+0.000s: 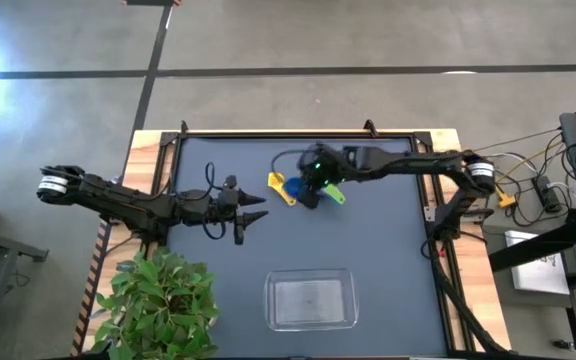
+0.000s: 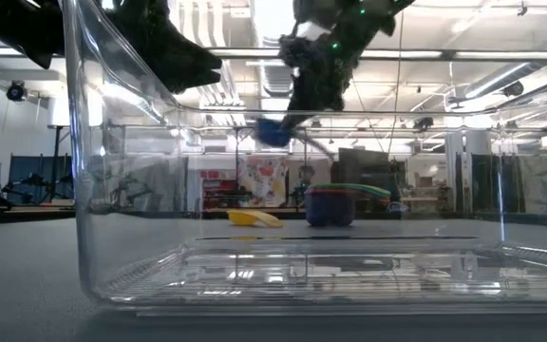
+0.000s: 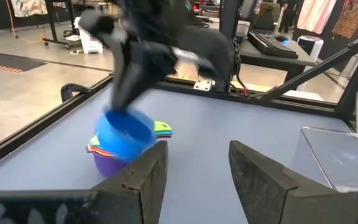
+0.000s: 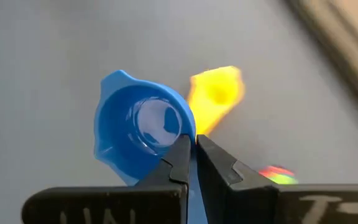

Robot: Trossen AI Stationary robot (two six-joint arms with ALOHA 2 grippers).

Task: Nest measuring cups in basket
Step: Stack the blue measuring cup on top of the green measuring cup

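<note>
My right gripper [image 4: 191,140] reaches out over the far middle of the table [image 1: 313,180] and is shut on the blue measuring cup [image 4: 138,134]. That cup hangs in the air [image 2: 273,131] beside the other cups. The yellow cup [image 1: 280,186] lies alone on the mat [image 4: 215,93]. Several more cups sit nested in a stack [image 2: 335,204], purple at the bottom [image 3: 107,165], with a green handle [image 1: 334,194] sticking out. The clear basket [image 1: 311,300] stands near the table's near edge. My left gripper [image 1: 256,210] waits open left of centre, touching nothing. My right gripper pinches the blue cup between its two fingers at the handle [image 4: 192,180], just where it leaves the rim. The fingers come from above, slanting down. The cup is lifted clear of the table and tilted, its open mouth [image 4: 148,127] turned up toward the wrist.
A leafy green plant [image 1: 163,300] stands at the near left corner. A raised frame [image 1: 298,133] borders the mat's far edge and sides. Cables and gear [image 1: 543,185] lie off the right side. Open mat stretches between the cups and the basket [image 3: 347,155].
</note>
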